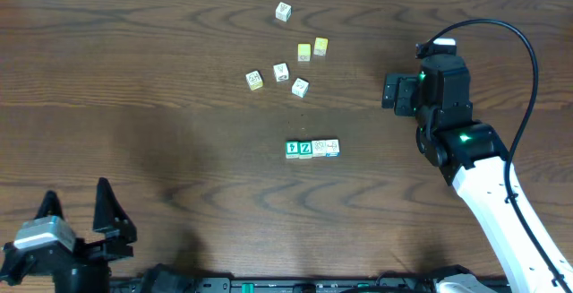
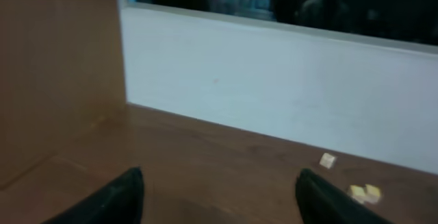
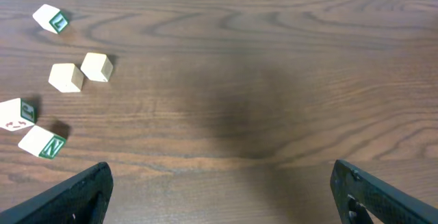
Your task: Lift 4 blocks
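The four blocks lie side by side in a short row near the middle of the table: a green one (image 1: 293, 150), a green Z (image 1: 305, 149), a white one with reddish print (image 1: 320, 147) and a white one with blue print (image 1: 332, 147). No gripper touches them. My left gripper (image 1: 78, 202) (image 2: 220, 174) stands open at the front left corner, far from the row. Off to the right of the row and slightly behind it, my right gripper (image 1: 390, 92) (image 3: 220, 168) is wide open over bare wood. The row shows in neither wrist view.
Behind the row lie loose cubes: two plain yellow ones (image 1: 304, 52) (image 1: 320, 46), pale printed ones (image 1: 254, 80) (image 1: 280, 72) (image 1: 300, 87) and one farther back (image 1: 283, 11). Some appear at the left of the right wrist view (image 3: 66, 77). A white wall (image 2: 274, 87) bounds the table's far edge.
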{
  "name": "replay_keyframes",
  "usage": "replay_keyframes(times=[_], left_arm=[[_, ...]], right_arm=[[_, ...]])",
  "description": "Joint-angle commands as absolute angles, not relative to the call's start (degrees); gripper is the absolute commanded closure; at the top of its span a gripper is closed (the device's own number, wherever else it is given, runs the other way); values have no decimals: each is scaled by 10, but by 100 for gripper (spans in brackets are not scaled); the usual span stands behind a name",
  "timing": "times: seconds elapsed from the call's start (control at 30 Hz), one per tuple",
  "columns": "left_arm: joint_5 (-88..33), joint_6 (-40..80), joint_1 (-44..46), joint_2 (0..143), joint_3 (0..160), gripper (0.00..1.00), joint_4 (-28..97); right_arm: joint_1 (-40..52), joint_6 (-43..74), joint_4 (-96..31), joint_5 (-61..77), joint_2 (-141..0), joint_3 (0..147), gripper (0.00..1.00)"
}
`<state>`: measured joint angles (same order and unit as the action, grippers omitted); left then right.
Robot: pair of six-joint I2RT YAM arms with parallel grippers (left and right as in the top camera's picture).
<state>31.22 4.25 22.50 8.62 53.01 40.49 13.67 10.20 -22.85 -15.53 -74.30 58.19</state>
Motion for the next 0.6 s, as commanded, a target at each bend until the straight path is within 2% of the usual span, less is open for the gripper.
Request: replay_keyframes(times=[0.0, 0.57], left_arm=[[342, 34, 223, 84, 535, 26, 405], [342, 34, 223, 84, 535, 25, 405]], right_arm=[[127, 100, -224, -167, -741, 589, 1], [127, 100, -266, -164, -741, 589, 1]])
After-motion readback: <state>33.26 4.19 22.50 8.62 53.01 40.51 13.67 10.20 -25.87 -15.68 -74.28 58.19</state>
